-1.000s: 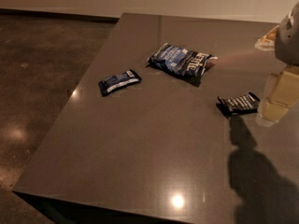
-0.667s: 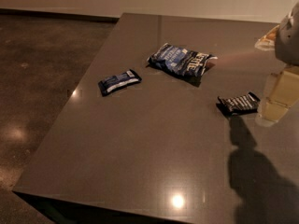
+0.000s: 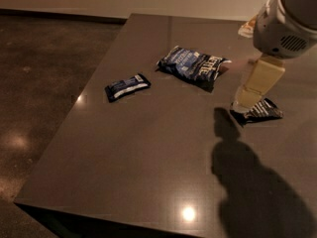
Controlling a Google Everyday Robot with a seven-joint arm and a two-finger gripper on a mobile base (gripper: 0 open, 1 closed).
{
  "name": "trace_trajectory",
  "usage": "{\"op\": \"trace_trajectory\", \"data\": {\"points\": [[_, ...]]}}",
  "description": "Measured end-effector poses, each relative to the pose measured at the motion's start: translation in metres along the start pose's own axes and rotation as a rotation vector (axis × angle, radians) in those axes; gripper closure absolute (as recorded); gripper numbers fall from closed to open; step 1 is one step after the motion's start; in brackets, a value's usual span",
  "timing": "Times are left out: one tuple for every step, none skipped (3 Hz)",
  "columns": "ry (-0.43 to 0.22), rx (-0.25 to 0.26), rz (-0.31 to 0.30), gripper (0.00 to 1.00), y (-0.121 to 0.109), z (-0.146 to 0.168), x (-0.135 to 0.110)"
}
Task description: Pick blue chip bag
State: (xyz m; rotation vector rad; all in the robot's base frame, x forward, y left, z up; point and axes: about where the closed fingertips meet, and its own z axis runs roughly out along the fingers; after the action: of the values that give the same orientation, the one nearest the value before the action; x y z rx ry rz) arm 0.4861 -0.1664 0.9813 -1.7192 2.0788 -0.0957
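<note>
Toward the far middle of the table (image 3: pixel 148 162) lies the blue chip bag (image 3: pixel 190 66), puffy, crinkled dark foil with white lettering. My gripper (image 3: pixel 243 103) hangs to its right, well above a small black wrapper (image 3: pixel 258 112); it is open. I should swing left, descend over the bag's middle and pinch a raised fold, since slick foil probably slips.

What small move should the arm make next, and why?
Probably swing the gripper left toward the blue chip bag. The gripper hangs at the right side of the table, well above the black bar wrapper, apart from the bag, which lies untouched farther left.
</note>
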Motion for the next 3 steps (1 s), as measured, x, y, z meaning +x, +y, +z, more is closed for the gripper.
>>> {"op": "trace_trajectory", "data": {"points": [[-0.011,0.034,-0.018,0.00,-0.029,0.027,-0.036],[0.009,0.052,-0.016,0.00,-0.069,0.059,-0.061],[0.033,0.030,-0.009,0.00,-0.110,0.094,-0.077]]}}
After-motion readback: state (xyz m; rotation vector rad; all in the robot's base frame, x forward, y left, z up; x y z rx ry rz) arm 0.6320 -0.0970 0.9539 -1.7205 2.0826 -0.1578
